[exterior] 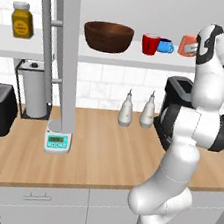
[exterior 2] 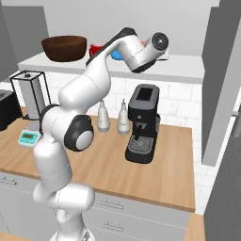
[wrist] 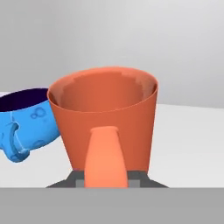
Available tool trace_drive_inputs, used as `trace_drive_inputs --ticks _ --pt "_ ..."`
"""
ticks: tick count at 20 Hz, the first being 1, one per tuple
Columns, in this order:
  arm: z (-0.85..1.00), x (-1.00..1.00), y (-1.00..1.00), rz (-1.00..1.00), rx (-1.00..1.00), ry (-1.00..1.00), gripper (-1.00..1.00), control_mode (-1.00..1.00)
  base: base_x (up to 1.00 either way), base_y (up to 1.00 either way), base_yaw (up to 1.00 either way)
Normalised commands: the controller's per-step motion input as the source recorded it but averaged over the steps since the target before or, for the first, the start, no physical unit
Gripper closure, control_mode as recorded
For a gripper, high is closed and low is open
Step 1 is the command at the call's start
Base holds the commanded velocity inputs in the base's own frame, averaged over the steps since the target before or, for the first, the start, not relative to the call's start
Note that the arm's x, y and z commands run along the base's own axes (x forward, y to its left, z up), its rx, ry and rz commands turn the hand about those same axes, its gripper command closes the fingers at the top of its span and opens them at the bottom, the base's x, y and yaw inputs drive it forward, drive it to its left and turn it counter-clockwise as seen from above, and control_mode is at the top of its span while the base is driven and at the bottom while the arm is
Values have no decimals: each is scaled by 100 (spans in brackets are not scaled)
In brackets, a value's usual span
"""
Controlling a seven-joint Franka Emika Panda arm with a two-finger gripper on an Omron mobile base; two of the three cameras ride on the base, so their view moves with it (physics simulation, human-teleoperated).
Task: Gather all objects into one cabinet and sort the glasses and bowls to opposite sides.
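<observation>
Orange fills the hand view: the orange mug stands upright on the white shelf, its handle turned toward the camera and running down between the dark fingertips of the gripper, which sit against either side of it. Whether the jaws clench the handle or have slackened I cannot tell. Just beside the mug's left stands the small blue cup. Farther along the shelf come the red mug, the dark brown bowl and, past the cabinet door, the yellow jar.
</observation>
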Motion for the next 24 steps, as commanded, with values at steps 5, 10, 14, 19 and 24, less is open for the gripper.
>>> trace_drive_inputs --ticks 5,10,14,19,24 --pt "-6 -35 2 2 7 -3 -100 -100 0 0 0" --pt "-38 -96 29 8 21 -17 -100 -100 0 0 0" --pt "-46 -100 44 7 21 -19 -100 -100 0 0 0" --pt "11 -100 47 4 11 0 -100 -100 0 0 0" --pt "44 -100 1 16 -1 12 -100 -100 0 0 0"
